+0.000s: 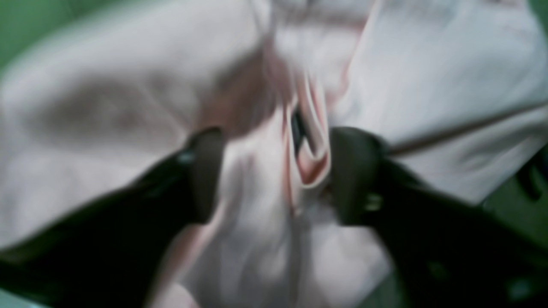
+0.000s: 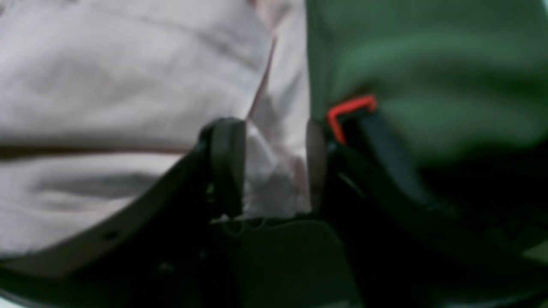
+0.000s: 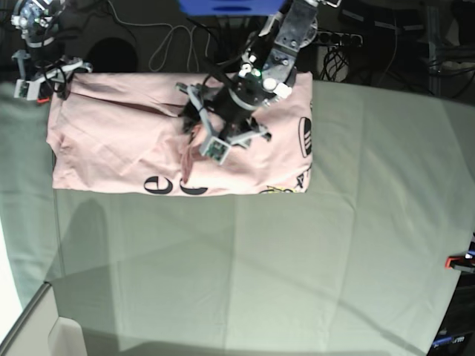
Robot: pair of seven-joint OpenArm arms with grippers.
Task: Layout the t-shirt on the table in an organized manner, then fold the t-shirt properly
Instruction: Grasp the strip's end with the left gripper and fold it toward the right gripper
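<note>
The pale pink t-shirt (image 3: 119, 141) lies as a wide folded rectangle at the table's (image 3: 297, 259) far left, with black lettering (image 3: 174, 185) along its near edge. Over its middle my left gripper (image 3: 194, 126) hangs with its jaws apart. In the left wrist view a raised pink fold (image 1: 312, 149) stands loose between the fingers (image 1: 205, 171) of the left gripper (image 1: 278, 175). At the shirt's far left corner sits my right gripper (image 3: 41, 85). In the right wrist view the right gripper (image 2: 272, 167) has the shirt's edge (image 2: 274, 179) filling the gap between both pads.
A red-and-black clamp (image 2: 349, 109) sits just beside the right gripper on the green cloth (image 2: 428, 55). Another clamp (image 3: 456, 261) marks the table's right edge. Cables and dark gear (image 3: 171, 33) lie beyond the far edge. Pale grey-green cloth stretches near and right of the shirt.
</note>
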